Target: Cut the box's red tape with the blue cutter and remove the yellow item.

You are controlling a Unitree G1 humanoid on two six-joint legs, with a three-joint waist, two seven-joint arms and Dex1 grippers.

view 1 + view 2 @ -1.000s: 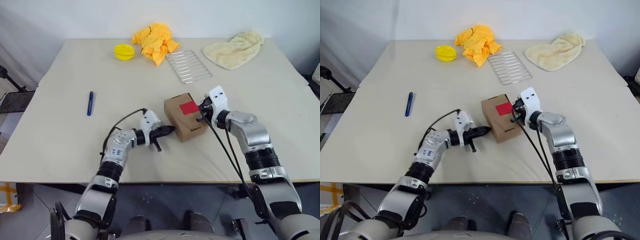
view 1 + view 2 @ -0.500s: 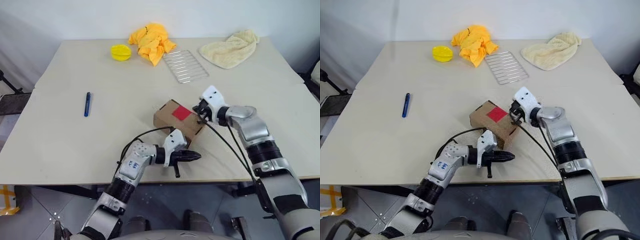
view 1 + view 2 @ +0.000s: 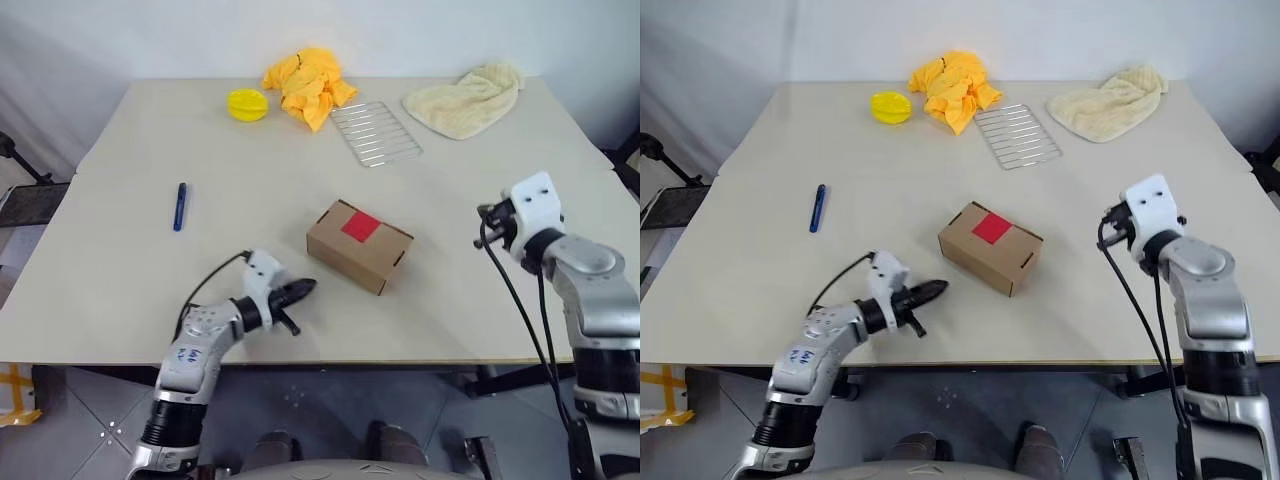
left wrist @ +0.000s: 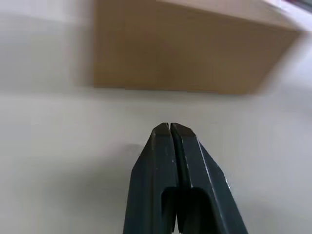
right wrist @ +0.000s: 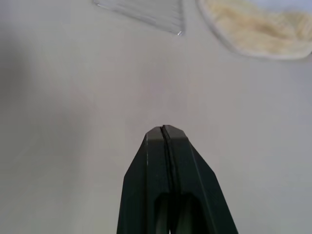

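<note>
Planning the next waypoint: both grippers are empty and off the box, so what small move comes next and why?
Probably swing the shut left gripper toward the blue cutter, opening on the way: the red tape on the box is uncut and the cutter lies unheld on the robot's left.

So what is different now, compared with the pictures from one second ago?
Both pincers have drawn back from the box: the left pincer toward the near table edge, the right pincer out to the right. Both are shut and empty. The box has turned, so its long side faces the left pincer, and it stands free. The red tape is uncut; the cutter lies as before.
</note>
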